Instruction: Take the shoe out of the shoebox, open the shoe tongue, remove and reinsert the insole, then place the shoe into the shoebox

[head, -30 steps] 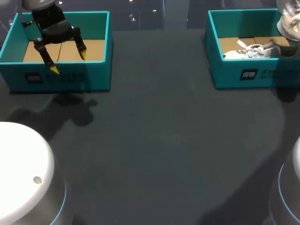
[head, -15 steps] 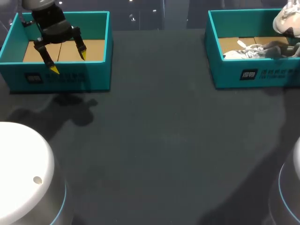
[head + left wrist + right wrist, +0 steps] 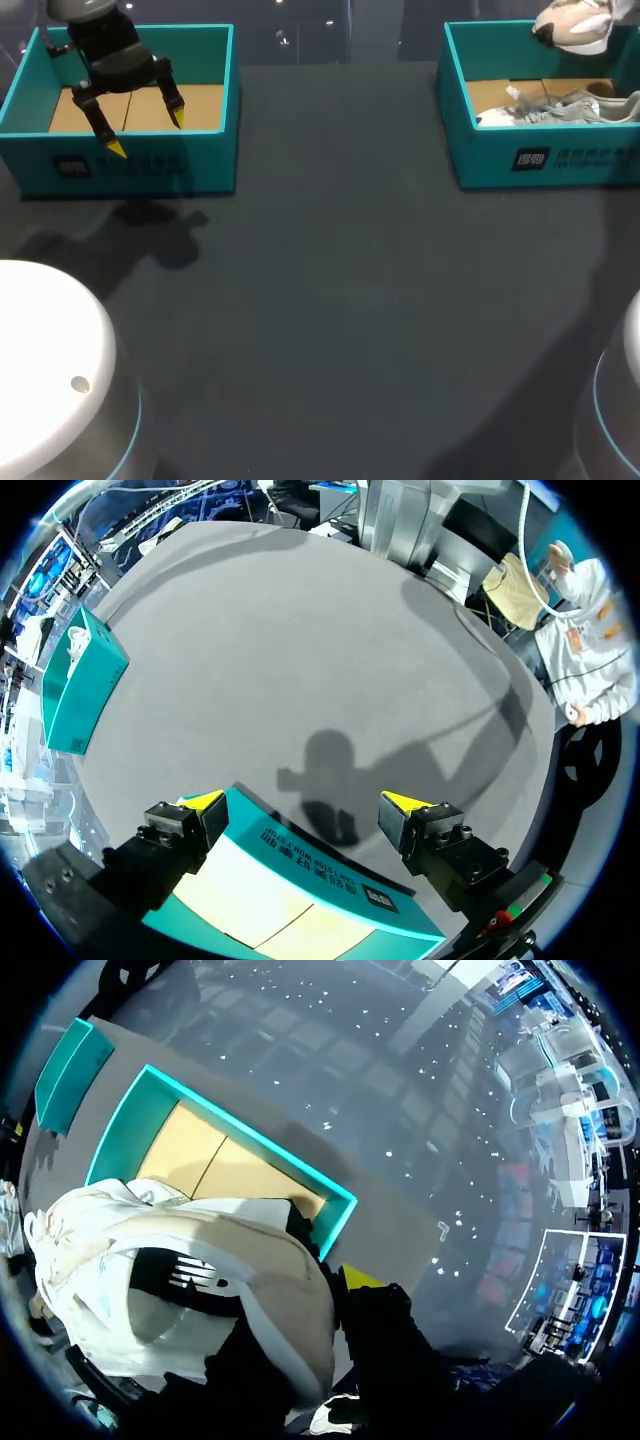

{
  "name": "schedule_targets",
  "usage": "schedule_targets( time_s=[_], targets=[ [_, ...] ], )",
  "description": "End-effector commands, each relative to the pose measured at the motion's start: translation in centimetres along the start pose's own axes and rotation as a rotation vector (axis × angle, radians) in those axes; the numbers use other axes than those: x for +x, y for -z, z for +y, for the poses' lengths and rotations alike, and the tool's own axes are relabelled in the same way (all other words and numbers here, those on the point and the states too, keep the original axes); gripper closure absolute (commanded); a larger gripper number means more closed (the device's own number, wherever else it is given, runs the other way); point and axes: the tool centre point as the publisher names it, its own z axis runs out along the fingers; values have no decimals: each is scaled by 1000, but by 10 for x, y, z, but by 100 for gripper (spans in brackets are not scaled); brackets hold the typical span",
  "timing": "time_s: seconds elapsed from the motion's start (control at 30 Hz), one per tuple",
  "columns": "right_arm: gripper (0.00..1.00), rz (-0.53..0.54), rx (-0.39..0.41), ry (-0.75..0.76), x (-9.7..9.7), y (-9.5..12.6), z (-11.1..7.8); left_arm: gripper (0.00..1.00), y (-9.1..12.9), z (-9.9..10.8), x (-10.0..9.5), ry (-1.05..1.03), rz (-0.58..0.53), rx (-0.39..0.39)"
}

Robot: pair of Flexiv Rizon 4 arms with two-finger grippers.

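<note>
A white and beige shoe (image 3: pixel 572 25) hangs above the right teal shoebox (image 3: pixel 530 158). My right gripper (image 3: pixel 305 1305) is shut on this shoe (image 3: pixel 190 1270) at its collar; one yellow fingertip (image 3: pixel 362 1278) shows beside it and the other is hidden. Below it lies the open shoebox (image 3: pixel 235 1155) with its cardboard floor. A second white shoe (image 3: pixel 555 108) lies inside that box. My left gripper (image 3: pixel 146 134) hovers open over the left teal shoebox (image 3: pixel 130 165), holding nothing. In the left wrist view that gripper (image 3: pixel 305 802) straddles the near wall of the left box (image 3: pixel 310 855).
The dark table (image 3: pixel 350 300) stretches between the two boxes. The right shoebox (image 3: pixel 80 685) shows far across the table in the left wrist view. White robot bases stand at the near left (image 3: pixel 50 370) and near right (image 3: pixel 620 400) corners.
My right gripper has carried the shoe leftward above the right box. The left arm has not moved.
</note>
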Motion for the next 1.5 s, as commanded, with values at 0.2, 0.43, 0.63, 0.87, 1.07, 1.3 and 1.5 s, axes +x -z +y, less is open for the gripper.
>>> schedule_targets(
  time_s=[0.2, 0.43, 0.63, 0.87, 1.07, 1.3, 1.5],
  targets=[
    [100, -76, -110, -223, 18, -2, -27, 0, 0, 0, 0, -1, 2, -1],
    [100, -76, -110, -223, 18, -2, -27, 0, 0, 0, 0, -1, 2, -1],
    [100, -65, -102, -283, 24, -17, -25, 0, 0, 0, 0, -1, 2, -1],
    [100, -89, -66, -382, 29, -29, -29, 0, 0, 0, 0, -1, 2, -1],
    [100, -138, -34, -437, 33, -33, -28, 0, 0, 0, 0, -1, 2, -1],
    [100, -154, -20, -491, 33, -43, -22, 0, 0, 0, 0, -1, 2, -1],
    [100, -162, -2, -538, 34, -52, -19, 0, 0, 0, 0, -1, 2, -1]
  ],
)
